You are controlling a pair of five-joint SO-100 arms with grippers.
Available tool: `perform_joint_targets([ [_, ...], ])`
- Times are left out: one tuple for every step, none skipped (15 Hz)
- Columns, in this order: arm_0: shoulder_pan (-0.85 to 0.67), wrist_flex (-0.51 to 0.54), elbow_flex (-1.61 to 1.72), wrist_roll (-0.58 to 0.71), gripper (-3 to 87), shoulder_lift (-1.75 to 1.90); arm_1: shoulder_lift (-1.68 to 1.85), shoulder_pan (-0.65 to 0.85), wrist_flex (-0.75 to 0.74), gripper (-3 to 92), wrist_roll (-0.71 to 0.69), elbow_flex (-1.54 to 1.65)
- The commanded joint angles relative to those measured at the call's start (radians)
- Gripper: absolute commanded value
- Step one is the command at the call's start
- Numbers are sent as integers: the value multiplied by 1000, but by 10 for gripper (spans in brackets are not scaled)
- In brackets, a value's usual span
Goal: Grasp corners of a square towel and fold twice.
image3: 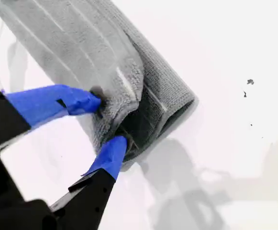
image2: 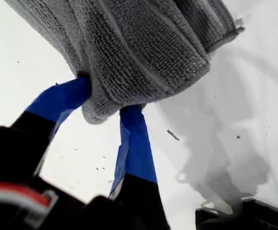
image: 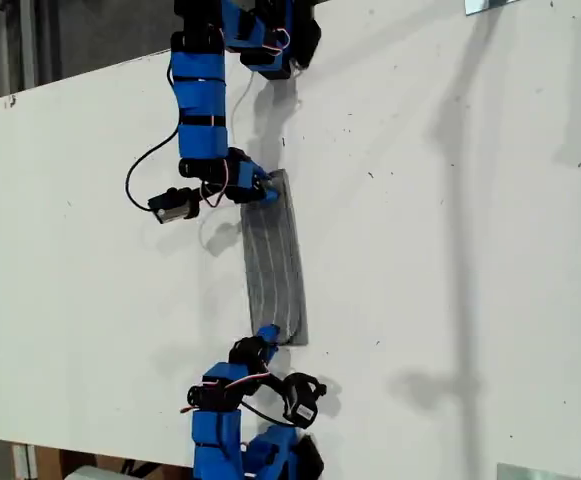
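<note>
Blue fingers (image2: pixel 62 98) of my first gripper (image2: pixel 107 98) are loosening on a thick rounded end of the towel (image2: pixel 143 48), several layers bunched between them, and that end hangs clear of the white table (image2: pixel 253 96) with its shadow falling underneath. Over to my second gripper (image3: pixel 109 120): its fingers (image3: pixel 48 103) are opening around the other end's stacked layers, one tip on top and one tucked under the fold, with the striped cloth (image3: pixel 81 43) running away from the jaws. So both are opening to let go of the cloth. Pull back to the exterior view and the towel (image: pixel 273 265) reads as a narrow grey strip near the middle of the table (image: pixel 450 250), stretched between a gripper at its upper end (image: pixel 258 188) and a gripper at its lower end (image: pixel 267 335); I cannot say from the wrist views which arm is which there. Layers already show at both ends, so my read is that a fold is being let go rather than started. To fold well, the two ends want to travel together at the same height and pace, with just enough tension that the strip doesn't sag or twist. The moving edge should come down square on the resting edge, stripes running parallel. The fingers should let go only once the cloth lies flat. The risk is an inner layer slipping out of the bunched grip, leaving the corners staggered.
</note>
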Motion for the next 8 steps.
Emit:
perform_joint_targets([
  [9, 9, -51, 0, 374, 3, 58, 18, -6, 275, 9, 5],
  [6, 17, -48, 0, 399, 8, 80, 26, -2, 324, 9, 17],
  [6, 26, -48, -9, 399, 12, 104, 40, 3, 367, 9, 35],
  [11, 28, -43, -14, 398, 21, 130, 63, -2, 390, 2, 72],
  [12, 29, -35, -20, 397, 34, 153, 89, -12, 405, -12, 118],
  [12, 25, -28, -23, 396, 43, 161, 112, -32, 412, -28, 163],
  [9, 23, -25, -25, 390, 44, 153, 138, -74, 409, -44, 207],
  [9, 15, -25, -25, 380, 44, 121, 163, -114, 400, -60, 238],
])
